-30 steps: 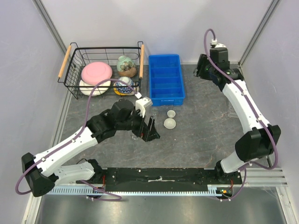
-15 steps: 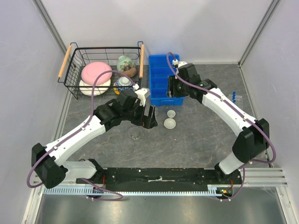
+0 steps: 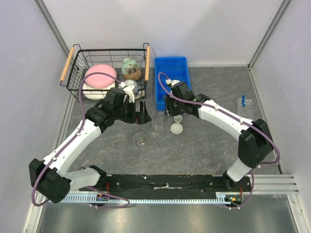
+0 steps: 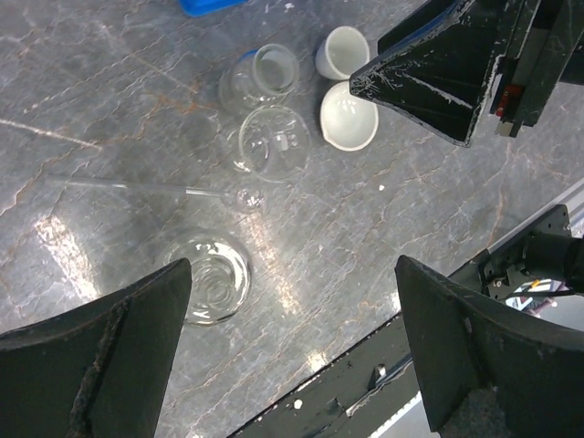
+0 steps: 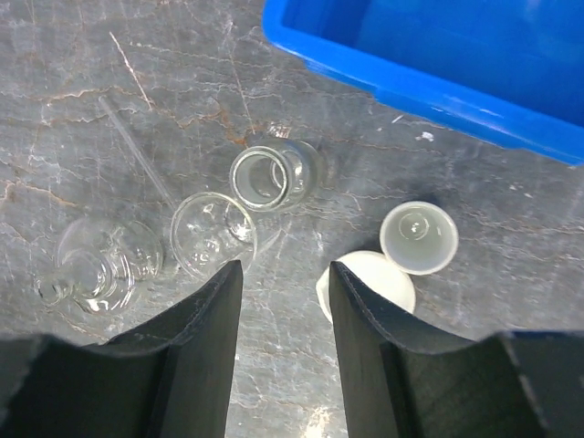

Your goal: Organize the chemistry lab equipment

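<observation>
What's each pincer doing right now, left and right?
Left pincer: open wide, holding nothing.
Right pincer: open, narrower gap, holding nothing.

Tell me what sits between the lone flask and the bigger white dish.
A clear round glass vessel lies between the flask and dish, shown in the right wrist view.

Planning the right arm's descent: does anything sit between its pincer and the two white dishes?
Nothing visible. The right pincer hangs open above and beside the white dishes; the glass flasks lie off to one side.
</observation>
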You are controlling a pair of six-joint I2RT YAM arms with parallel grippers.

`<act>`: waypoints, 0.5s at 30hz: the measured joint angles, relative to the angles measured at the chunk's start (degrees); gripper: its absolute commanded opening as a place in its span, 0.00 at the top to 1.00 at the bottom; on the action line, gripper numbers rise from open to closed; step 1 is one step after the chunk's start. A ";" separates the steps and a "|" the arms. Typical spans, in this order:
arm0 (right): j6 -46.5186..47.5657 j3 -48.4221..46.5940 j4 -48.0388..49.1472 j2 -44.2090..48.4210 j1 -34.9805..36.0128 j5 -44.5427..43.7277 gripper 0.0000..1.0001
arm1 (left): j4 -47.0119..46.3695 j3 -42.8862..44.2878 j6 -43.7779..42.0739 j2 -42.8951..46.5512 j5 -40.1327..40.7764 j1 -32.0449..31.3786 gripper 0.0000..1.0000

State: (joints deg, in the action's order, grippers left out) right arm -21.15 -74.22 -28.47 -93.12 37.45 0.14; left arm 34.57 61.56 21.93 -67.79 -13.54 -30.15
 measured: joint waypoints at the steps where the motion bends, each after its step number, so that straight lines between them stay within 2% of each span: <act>1: -0.17 0.00 0.61 -0.72 0.37 0.00 0.50 | 0.07 -0.70 0.00 0.48 -0.22 0.63 0.00; 9: -0.72 -3.13 1.66 -8.74 2.40 -1.05 0.50 | -0.04 -4.20 -0.02 2.40 -2.05 4.07 0.00; 15: -0.76 -4.72 1.81 -10.99 2.64 -3.65 0.50 | -0.52 -6.01 -0.50 2.67 -3.13 4.72 0.00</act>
State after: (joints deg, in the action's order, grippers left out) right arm -21.91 -78.94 -26.65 -104.12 40.10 -3.51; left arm 34.04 55.55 21.43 -65.12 -16.67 -25.43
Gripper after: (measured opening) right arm 0.498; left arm 0.994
